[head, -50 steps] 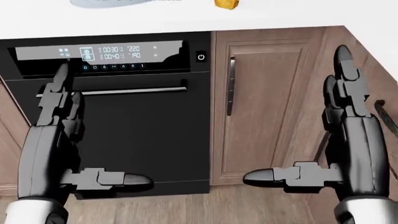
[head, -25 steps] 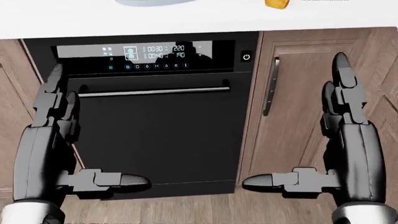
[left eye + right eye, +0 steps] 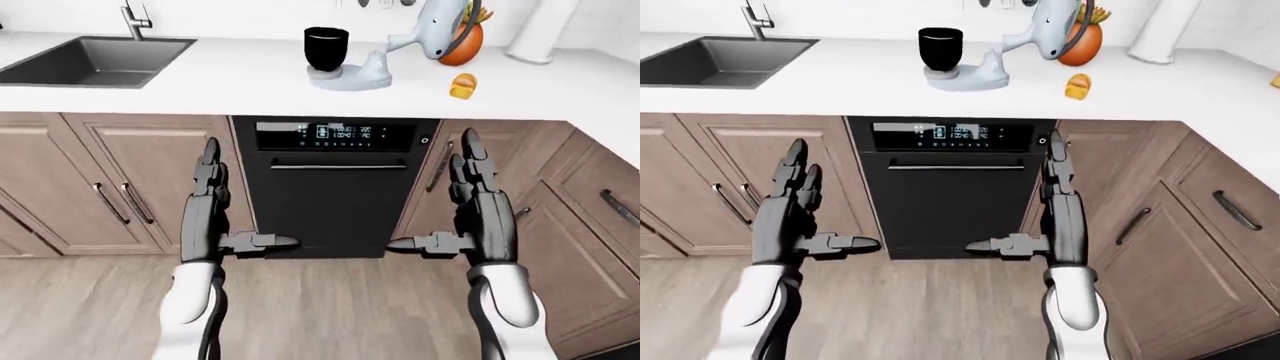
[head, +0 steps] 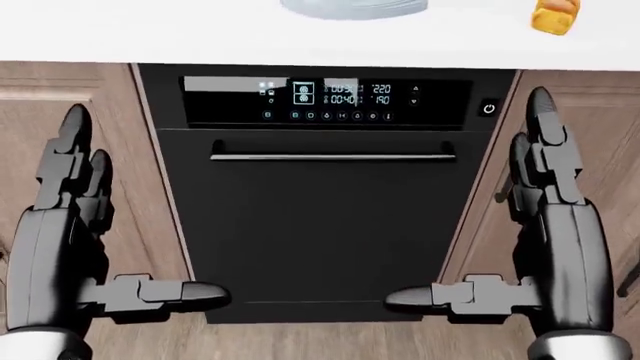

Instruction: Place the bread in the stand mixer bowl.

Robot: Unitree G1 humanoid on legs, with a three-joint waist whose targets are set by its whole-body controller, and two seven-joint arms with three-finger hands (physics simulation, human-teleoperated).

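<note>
A yellow-orange piece of bread [image 3: 462, 85] lies on the white counter [image 3: 220, 82], to the right of the grey stand mixer [image 3: 352, 75]. The mixer's head is tilted up, and its black bowl [image 3: 326, 49] stands on the left of its base. Both hands hang well below the counter edge, either side of the black appliance door. My left hand [image 3: 236, 204] and right hand [image 3: 446, 201] are open, fingers pointing up and thumbs pointing inward, with nothing in them. In the head view only the bread [image 4: 555, 16] and the mixer base's edge [image 4: 352, 7] show at the top.
A black built-in appliance [image 4: 330, 217] with a lit display and bar handle fills the middle. Brown cabinet doors [image 3: 120, 187] flank it. A dark sink [image 3: 90, 60] is at the upper left. An orange round object [image 3: 466, 43] and a white roll [image 3: 538, 30] stand behind the mixer. Wooden floor [image 3: 330, 307] lies below.
The whole head view has shifted: the appliance, mixer base and bread slid rightward in the picture, so the camera moved left. Both hands keep the same open pose.
</note>
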